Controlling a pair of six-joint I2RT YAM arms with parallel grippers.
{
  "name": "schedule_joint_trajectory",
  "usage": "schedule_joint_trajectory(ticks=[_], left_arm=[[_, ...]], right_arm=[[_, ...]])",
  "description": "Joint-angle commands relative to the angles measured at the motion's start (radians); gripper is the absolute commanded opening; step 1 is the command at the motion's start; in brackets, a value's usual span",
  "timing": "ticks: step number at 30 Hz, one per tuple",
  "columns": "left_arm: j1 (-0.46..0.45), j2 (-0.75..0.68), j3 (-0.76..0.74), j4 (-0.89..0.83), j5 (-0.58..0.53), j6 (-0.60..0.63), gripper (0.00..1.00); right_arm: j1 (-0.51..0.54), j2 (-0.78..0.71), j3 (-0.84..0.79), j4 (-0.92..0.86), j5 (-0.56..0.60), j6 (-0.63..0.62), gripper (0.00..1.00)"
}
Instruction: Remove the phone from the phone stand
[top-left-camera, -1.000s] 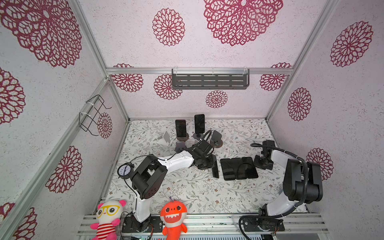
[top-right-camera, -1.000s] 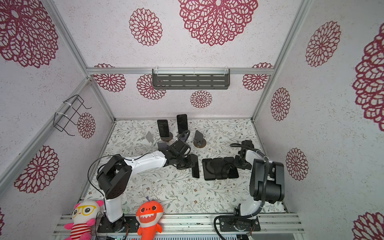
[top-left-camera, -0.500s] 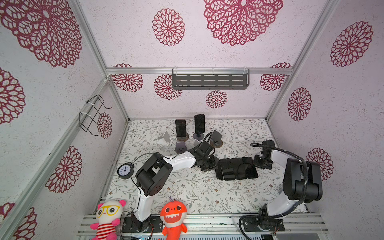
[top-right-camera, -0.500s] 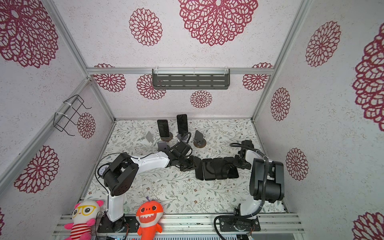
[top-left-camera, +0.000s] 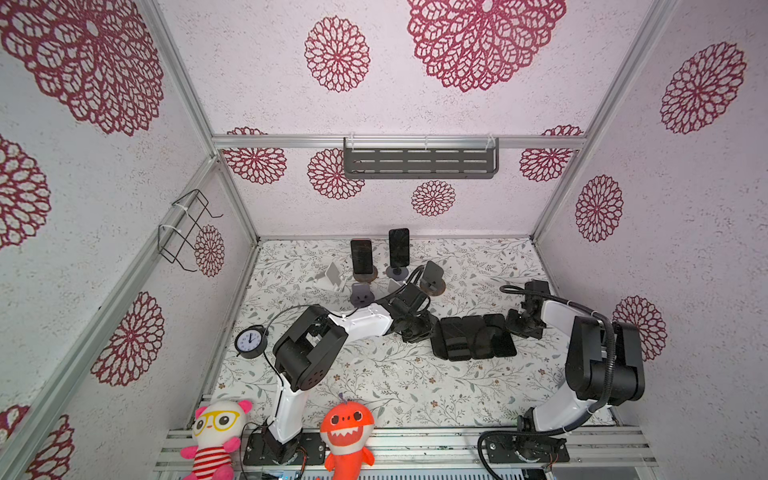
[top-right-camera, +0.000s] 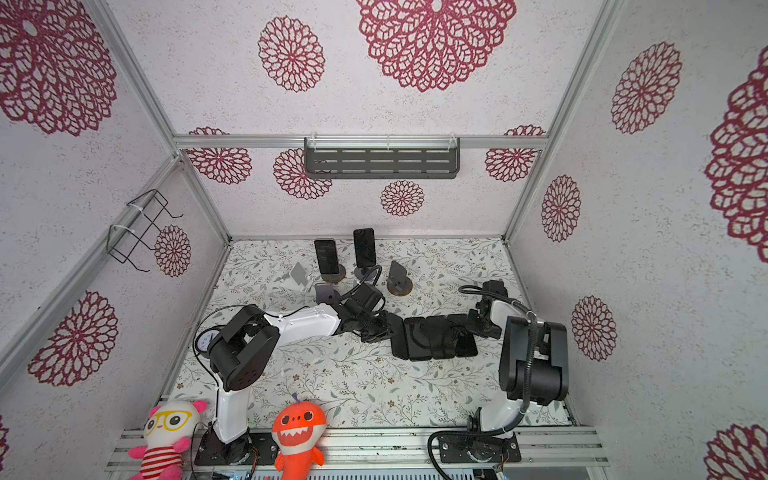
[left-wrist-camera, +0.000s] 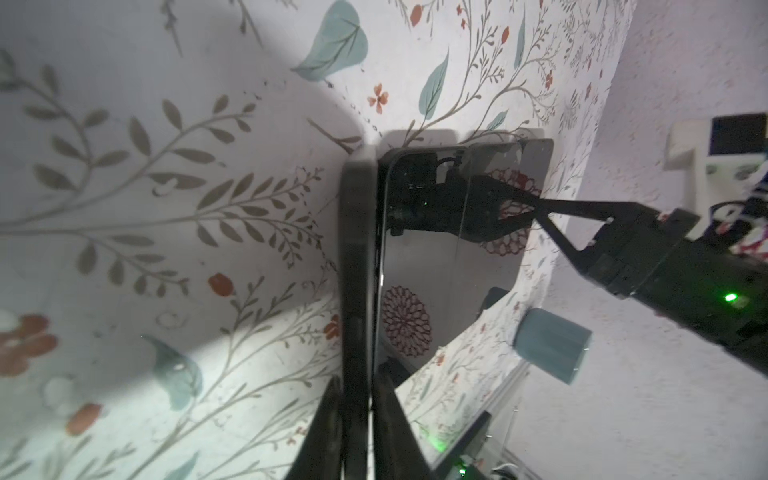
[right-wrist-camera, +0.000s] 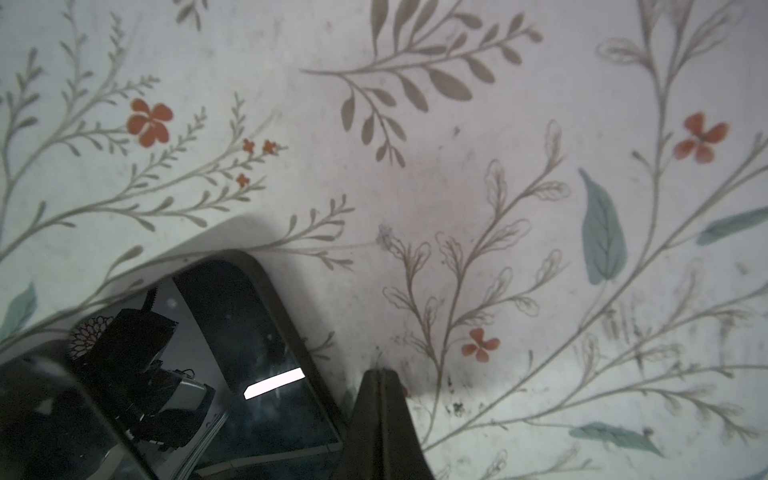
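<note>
Phone, clear of the flat row a second earlier, now stood on edge against it, off the stands, so only release seemed left. Left gripper straddled it, pinching or not I could not tell; right gripper lay shut, empty.

A thin black slab phone stands edgewise between the left gripper jaws, blurred. Whether the fingers press it cannot be told, and its near end runs off the picture's edge. Beside the right gripper jaws, a glossy black flat phone is cropped too.
</note>
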Motion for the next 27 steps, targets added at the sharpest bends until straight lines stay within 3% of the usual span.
schedule_joint_trajectory(ticks=[1,6,10,12,27], left_arm=[[-0.006,0.023,-0.005,0.0,-0.032,0.002,0.25],[-0.006,0.039,-0.001,-0.014,-0.029,0.008,0.35],[-0.008,0.035,-0.01,-0.015,-0.043,0.011,0.58],[-0.008,0.031,-0.006,-0.025,-0.052,0.016,0.63],[-0.011,0.007,0.016,-0.075,-0.078,0.06,0.82]], right_arm=[[0.0,0.004,-0.014,-0.006,-0.018,0.025,0.0],[0.0,0.002,-0.029,-0.003,-0.02,0.025,0.0],[0.001,0.001,-0.033,0.002,-0.024,0.026,0.0],[0.001,0.003,-0.032,0.005,-0.027,0.028,0.0],[0.01,-0.021,-0.008,-0.007,-0.022,0.03,0.0]])
